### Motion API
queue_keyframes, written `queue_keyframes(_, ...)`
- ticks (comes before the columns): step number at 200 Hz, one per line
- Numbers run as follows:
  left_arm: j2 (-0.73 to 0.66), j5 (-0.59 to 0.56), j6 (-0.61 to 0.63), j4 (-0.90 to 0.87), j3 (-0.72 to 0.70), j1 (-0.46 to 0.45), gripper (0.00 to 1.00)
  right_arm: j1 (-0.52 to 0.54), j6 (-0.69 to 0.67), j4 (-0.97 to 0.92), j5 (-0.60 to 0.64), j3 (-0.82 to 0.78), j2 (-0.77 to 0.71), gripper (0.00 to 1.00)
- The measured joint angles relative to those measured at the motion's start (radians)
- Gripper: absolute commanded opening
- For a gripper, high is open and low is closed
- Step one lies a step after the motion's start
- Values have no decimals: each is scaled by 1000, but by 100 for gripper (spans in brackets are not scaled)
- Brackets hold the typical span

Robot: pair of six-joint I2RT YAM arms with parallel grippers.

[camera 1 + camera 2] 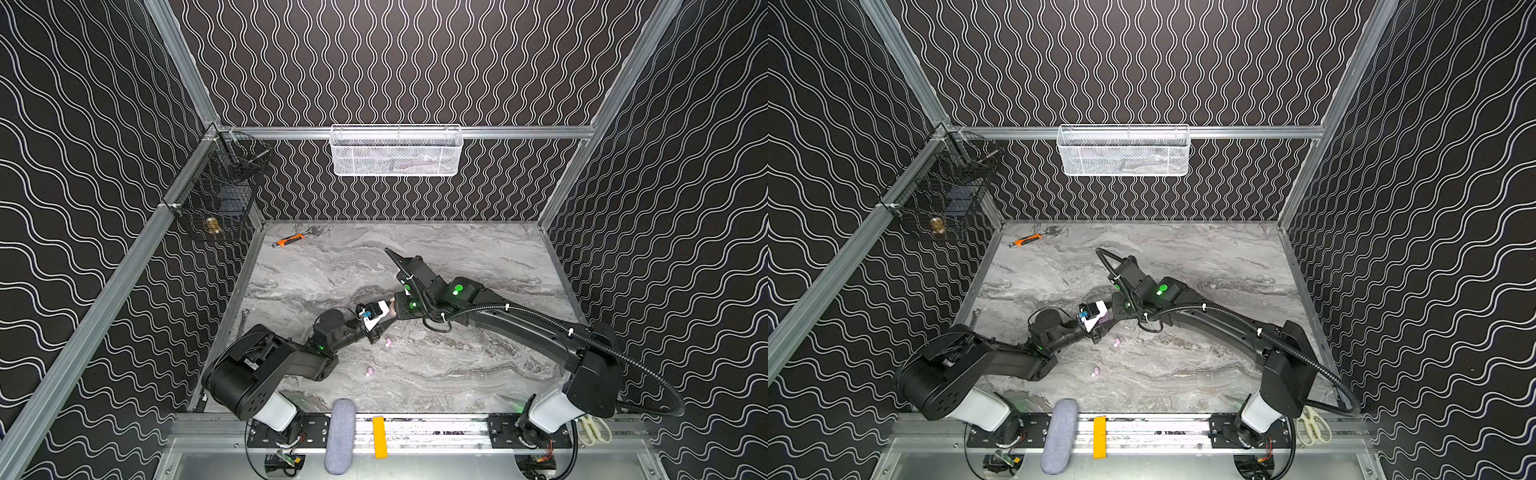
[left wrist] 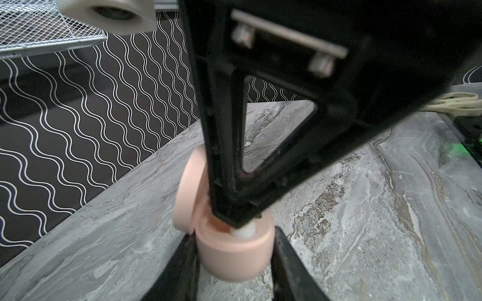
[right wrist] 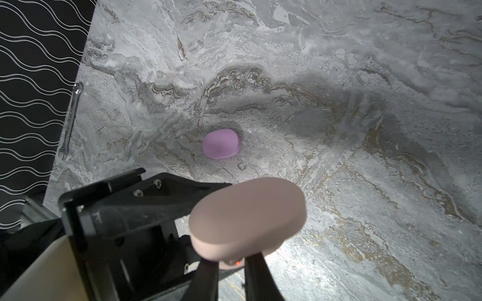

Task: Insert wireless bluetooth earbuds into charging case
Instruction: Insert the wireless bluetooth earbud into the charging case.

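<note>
Clamping peach case (image 2: 234,260), left gripper (image 2: 234,246); right gripper (image 2: 234,221) pinching cream earbud (image 2: 244,232) at case mouth.

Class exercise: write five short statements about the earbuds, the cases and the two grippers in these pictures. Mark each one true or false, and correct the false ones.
1. The left gripper holds the peach case between its jaws. True.
2. The peach case's lid is shut. False: it stands open beside the base.
3. The right gripper holds a white earbud at the case's opening. True.
4. The lilac case is in the right gripper. False: it lies on the table, untouched.
5. Every earbud is in a case. False: two lilac earbuds lie loose on the table.
</note>
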Motion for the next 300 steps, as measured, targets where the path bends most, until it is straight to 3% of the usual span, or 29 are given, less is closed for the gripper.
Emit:
queue_keyframes(210,0,-3,18,-12,0,-2,37,30,-7,-21,28,24,10,25)
queue_keyframes(300,0,-3,18,-6,0,-2,37,30,-6,-22,43,-3,-23,22)
